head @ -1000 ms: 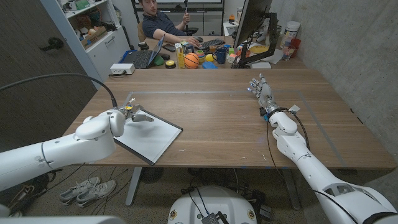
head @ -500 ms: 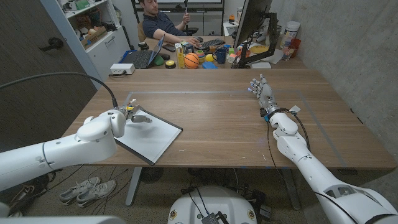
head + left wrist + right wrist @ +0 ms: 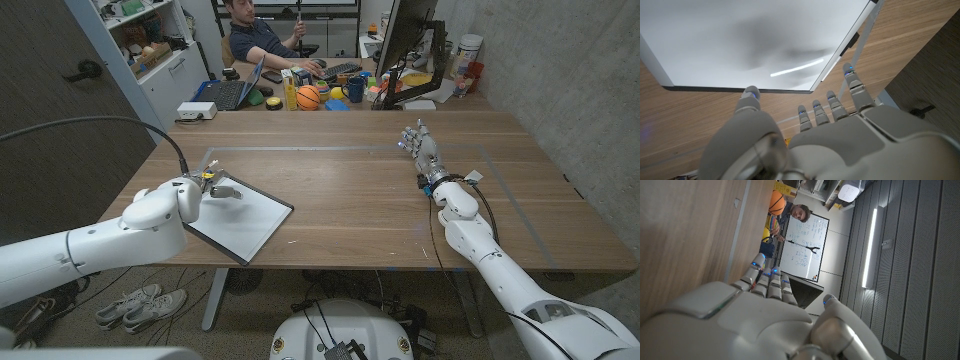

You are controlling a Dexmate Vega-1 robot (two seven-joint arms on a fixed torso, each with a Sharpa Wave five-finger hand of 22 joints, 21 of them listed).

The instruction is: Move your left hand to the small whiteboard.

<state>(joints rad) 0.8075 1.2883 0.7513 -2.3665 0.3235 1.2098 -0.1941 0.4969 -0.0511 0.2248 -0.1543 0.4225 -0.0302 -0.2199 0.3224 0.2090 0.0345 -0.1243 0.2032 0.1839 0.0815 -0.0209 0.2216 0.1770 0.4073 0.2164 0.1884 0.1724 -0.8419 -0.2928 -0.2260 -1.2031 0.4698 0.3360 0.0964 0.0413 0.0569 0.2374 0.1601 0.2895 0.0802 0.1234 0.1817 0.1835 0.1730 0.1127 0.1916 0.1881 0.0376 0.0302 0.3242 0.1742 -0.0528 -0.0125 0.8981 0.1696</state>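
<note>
My left hand (image 3: 222,187) hovers over the small whiteboard (image 3: 243,219) at the table's (image 3: 360,200) near-left edge, fingers spread, holding nothing. Reach looks nearly done; what's left, I'd say, is settling onto the board.

Wooden table (image 3: 360,190) with pale tape lines on top. Grey textured wall (image 3: 560,80) along one side, dark door (image 3: 50,90) with lever handle on the other. White shelving unit (image 3: 150,50) stuffed with clutter in the far corner. Cluttered desk (image 3: 330,95) behind the table: laptop (image 3: 232,92), basketball (image 3: 309,96), monitor (image 3: 405,40), person (image 3: 262,35) seated there. Wall whiteboard (image 3: 802,245) with writing and a long ceiling light strip (image 3: 869,247) further back. Pair of sneakers (image 3: 140,305) on grey floor under the table edge.
</note>
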